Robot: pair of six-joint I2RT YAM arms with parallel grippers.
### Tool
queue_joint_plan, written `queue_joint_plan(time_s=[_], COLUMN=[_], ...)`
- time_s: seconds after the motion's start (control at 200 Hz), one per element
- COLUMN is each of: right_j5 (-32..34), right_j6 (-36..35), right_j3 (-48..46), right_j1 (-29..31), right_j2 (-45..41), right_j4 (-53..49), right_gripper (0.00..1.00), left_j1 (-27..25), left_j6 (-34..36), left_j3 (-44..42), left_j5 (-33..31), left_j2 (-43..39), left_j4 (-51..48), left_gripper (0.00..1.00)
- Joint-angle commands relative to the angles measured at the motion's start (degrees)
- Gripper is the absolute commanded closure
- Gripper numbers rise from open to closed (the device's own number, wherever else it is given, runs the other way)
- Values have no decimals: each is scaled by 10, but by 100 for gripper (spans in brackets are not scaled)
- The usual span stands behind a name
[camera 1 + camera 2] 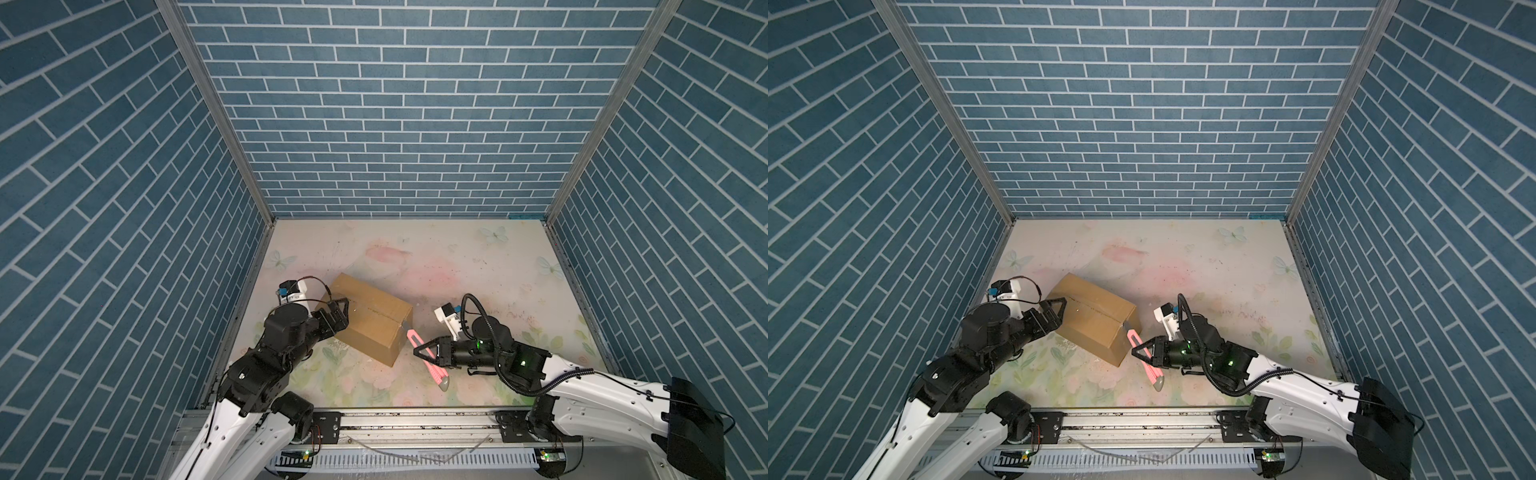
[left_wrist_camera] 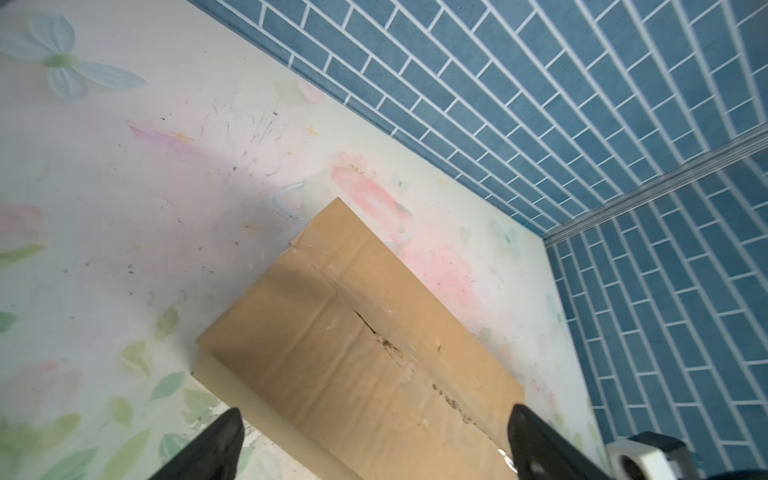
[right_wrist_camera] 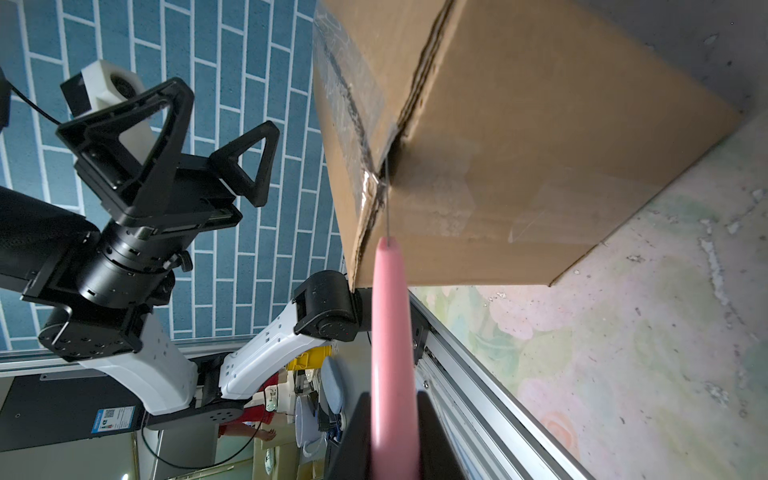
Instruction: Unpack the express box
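Right claw (image 1: 419, 350) clamps knife (image 3: 392, 324), blade at express box (image 1: 370, 322).

We saw a floral mat (image 1: 457, 257), pale, scuffed and printed with butterflies. Blue brick-pattern walls (image 1: 399, 104) rose from its far and side edges, joined by aluminium corner posts (image 1: 216, 108). An aluminium rail (image 1: 415, 419) ran along its near edge, a white slotted duct (image 1: 415, 459) just beyond. A pink knife (image 1: 436, 370) slanted over its near half.
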Motion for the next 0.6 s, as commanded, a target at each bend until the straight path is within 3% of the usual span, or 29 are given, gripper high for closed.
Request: queue_joint_plan(time_s=[0.0, 0.13, 0.21, 0.405, 0.595], right_j5=[-8, -10, -12, -14, -13], right_j6=[12, 12, 12, 11, 10], right_j3=[-7, -7, -5, -2, 0], right_j1=[4, 4, 3, 4, 4], right_j2=[7, 11, 10, 11, 12], right_j4=[26, 26, 22, 18, 19], right_gripper=[100, 100, 100, 100, 100], left_j1=[-62, -212, -275, -316, -343], left_j6=[-79, -118, -132, -165, -193], left_j3=[-44, -45, -33, -57, -52], left_j5=[-22, -156, -207, -222, -236], left_j2=[-19, 3, 36, 82, 98], left_j4=[5, 31, 48, 128, 116], left_gripper=[0, 0, 0, 0, 0])
